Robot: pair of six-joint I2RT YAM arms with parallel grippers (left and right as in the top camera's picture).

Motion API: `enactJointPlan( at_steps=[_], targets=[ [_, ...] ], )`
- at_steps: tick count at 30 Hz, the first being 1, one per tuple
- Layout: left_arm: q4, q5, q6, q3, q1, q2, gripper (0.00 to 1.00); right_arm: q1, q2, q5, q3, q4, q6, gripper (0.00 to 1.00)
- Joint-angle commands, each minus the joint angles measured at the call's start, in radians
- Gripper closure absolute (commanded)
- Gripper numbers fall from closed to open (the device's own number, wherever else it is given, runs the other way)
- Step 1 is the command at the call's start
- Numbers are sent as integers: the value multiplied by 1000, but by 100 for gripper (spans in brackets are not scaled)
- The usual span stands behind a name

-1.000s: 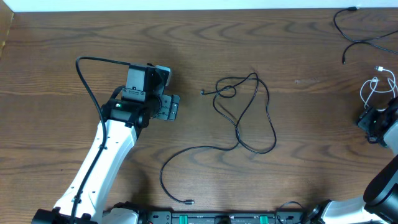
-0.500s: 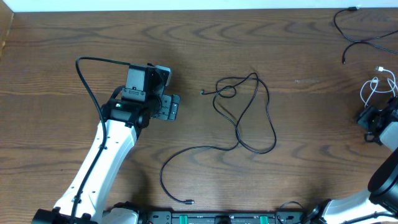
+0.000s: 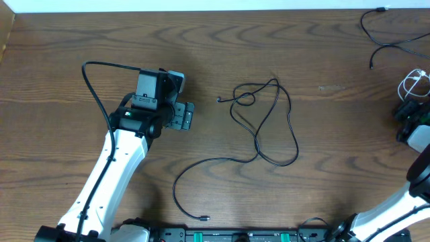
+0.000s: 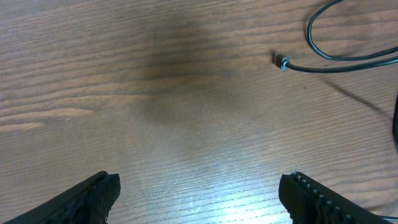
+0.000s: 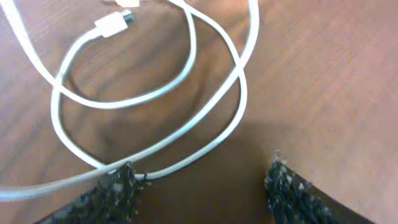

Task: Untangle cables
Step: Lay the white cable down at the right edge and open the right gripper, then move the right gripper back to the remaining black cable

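While the left arm reaches up the desk (image 3: 60, 60), its left pincer (image 4: 199, 208) hangs well above the bare wood with the jaws spread wide and nothing between them; the small plug (image 4: 281, 61) of a black cable lies ahead of it, apart from both fingers; at mid-desk that long black cable (image 3: 259, 156) sprawls in loose crossing loops, with a small knot-like loop near this plug and a tail curving down towards the near edge; a second black cable (image 3: 383, 46) lies in the far right corner, well apart from the first; at the right edge the white cable (image 5: 241, 93) lies coiled on the wood, and the right pincer (image 5: 199, 186) stands over it, jaws apart, one strand running against one finger, nothing pinched.
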Motion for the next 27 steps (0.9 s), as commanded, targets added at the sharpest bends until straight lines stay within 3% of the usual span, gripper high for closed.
enactJointPlan(
  at_steps=[1,15,27],
  targets=[
    [0,-13,-5,9,4,4,13,11,220,-192,-63,-48,98,35],
    [0,-13,-5,9,4,4,13,95,326,-194,212,-145,112,31],
    [0,-13,-5,9,4,4,13,97,265,-277,407,-472,17,32]
  ],
)
